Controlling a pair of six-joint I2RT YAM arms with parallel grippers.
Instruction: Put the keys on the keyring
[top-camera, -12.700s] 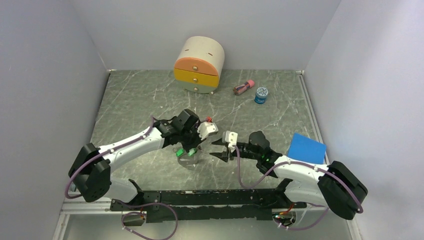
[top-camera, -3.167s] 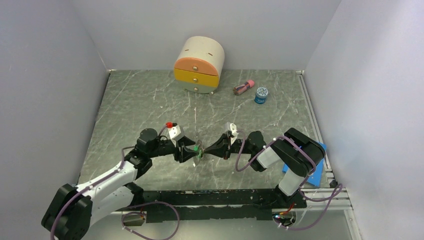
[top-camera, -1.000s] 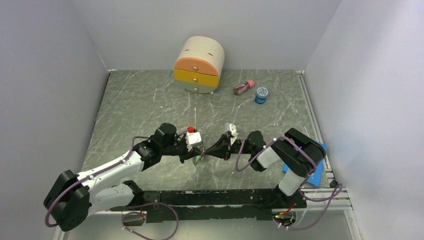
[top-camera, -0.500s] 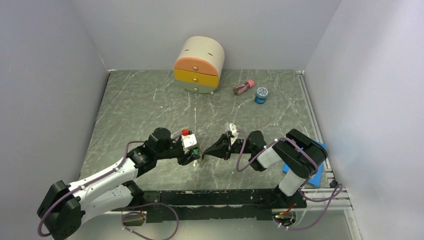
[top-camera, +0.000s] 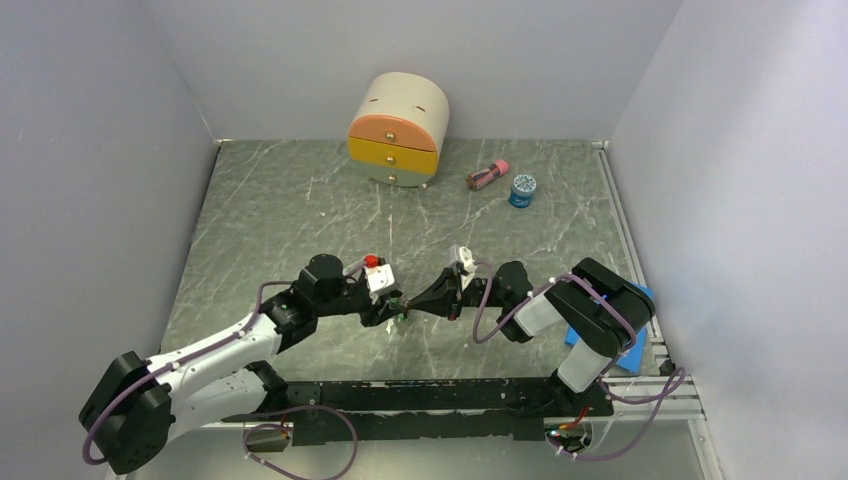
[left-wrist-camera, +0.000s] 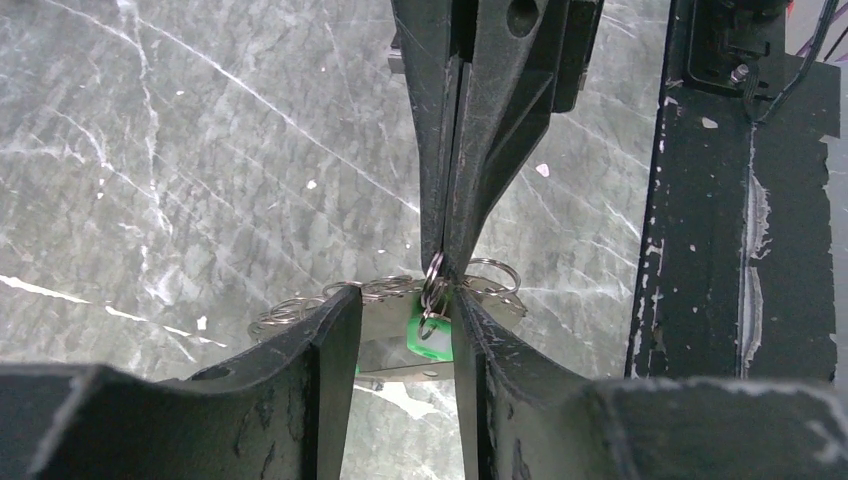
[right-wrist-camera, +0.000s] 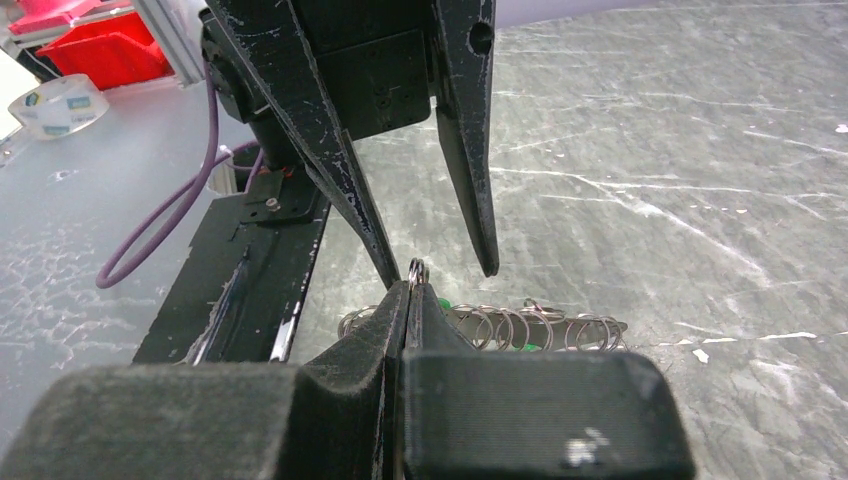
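A: Grey marble table (top-camera: 280, 200); both arms meet low over it. Right gripper (left-wrist-camera: 447, 262) is pinched tight on the keyring (left-wrist-camera: 435, 268), which sits right at its fingertips.

B: Left gripper (right-wrist-camera: 440, 262) stands apart, jaws open, holding nothing. One green key (left-wrist-camera: 428, 332) hangs between its fingers, just below the ring.

A: That key looks threaded. More green shows below by the ring chain; whether those are on, cannot tell.

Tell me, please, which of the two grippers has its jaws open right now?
The left gripper: its fingers stand apart, whereas the right gripper is pinched shut on the keyring.
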